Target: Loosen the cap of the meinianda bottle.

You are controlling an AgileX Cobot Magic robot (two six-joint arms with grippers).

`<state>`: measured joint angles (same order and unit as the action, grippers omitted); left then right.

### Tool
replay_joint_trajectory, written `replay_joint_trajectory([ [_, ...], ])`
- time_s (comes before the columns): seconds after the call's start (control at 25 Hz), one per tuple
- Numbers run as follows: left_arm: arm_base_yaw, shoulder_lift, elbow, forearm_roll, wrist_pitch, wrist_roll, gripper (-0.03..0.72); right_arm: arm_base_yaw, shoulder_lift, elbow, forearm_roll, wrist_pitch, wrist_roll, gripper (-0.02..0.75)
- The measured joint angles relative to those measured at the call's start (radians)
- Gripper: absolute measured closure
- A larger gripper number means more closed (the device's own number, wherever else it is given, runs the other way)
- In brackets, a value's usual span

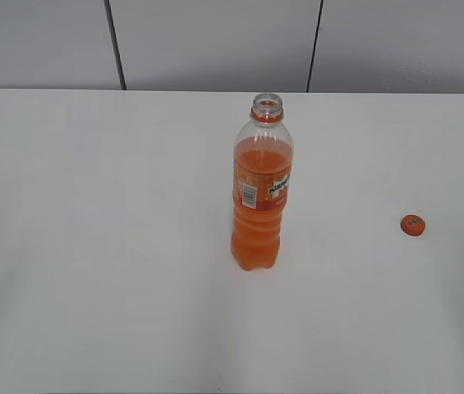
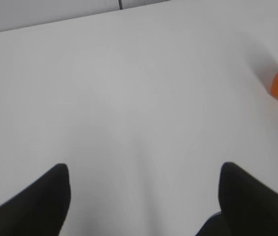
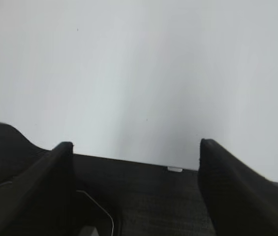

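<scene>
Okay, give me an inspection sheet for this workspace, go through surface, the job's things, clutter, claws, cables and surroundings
Surface: plain white table, bare apart from the two items below.
Job's things: meinianda bottle stands upright near the middle, neck open, partly filled with orange drink. Cap is off, lying on the table apart from the bottle, to its right in the exterior view.
Clutter: nothing seen.
Claws: left claw open, holding nothing, over bare table. Right claw open, holding nothing, near the table edge. Neither shows in the exterior view.
Cables: one seen below the table edge, at the lower left of the right wrist view.
Surroundings: grey panelled wall behind the table; dark floor below the edge in the right wrist view.
</scene>
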<state>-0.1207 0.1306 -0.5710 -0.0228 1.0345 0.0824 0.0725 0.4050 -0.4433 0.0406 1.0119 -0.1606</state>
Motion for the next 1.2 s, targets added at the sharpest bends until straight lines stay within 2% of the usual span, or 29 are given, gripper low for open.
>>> replay_joint_trajectory([
  [0.32, 0.000, -0.126, 0.000, -0.001, 0.001, -0.006, 0.126, 0.000, -0.240, 0.000, -0.008, 0.001, -0.001, 0.152],
  [0.56, 0.000, -0.137, 0.000, -0.002, 0.001, -0.008, 0.126, 0.000, -0.402, 0.000, -0.015, 0.004, -0.001, 0.152],
  [1.2, 0.000, -0.137, 0.002, 0.001, 0.000, -0.009, 0.126, 0.000, -0.413, 0.000, -0.028, 0.005, 0.000, 0.152],
])
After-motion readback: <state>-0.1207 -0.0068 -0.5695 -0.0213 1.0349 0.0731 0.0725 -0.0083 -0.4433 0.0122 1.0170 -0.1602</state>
